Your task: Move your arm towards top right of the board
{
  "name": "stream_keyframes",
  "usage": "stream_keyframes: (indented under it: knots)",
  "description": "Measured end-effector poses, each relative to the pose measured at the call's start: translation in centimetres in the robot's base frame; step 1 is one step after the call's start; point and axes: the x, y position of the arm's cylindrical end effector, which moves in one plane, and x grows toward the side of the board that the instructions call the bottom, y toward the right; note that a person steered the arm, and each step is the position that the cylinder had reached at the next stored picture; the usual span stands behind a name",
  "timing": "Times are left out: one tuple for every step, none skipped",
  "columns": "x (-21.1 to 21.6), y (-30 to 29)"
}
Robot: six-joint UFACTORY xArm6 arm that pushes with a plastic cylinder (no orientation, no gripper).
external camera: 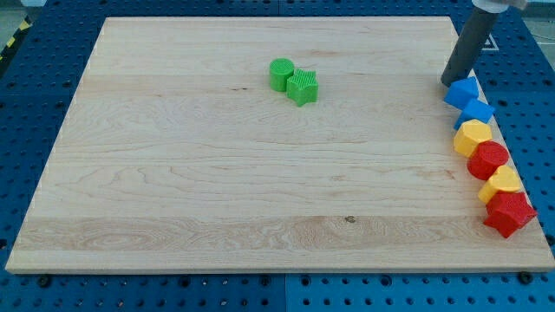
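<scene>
My tip (449, 82) is the lower end of a dark rod that comes down from the view's top right corner. It rests on the wooden board (217, 173) near the right edge, at the upper left of and touching or almost touching the upper blue block (462, 92). A second blue block (476, 111) lies right below it. Down the right edge follow a yellow block (473, 138), a red block (487, 160), another yellow block (502, 184) and a red star-like block (508, 214).
Two green blocks sit side by side in the upper middle of the board: a rounded one (280, 74) and a ribbed one (303, 87). The board lies on a blue perforated table (35, 113).
</scene>
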Motion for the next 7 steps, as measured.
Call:
stream_keyframes:
  knots:
    - [0.2, 0.0]
    - [-0.8, 0.0]
    - [-3.7, -0.4]
    - [-5.0, -2.0]
    - [-5.4, -4.6]
    - [-5.4, -6.9]
    - [-5.1, -9.4]
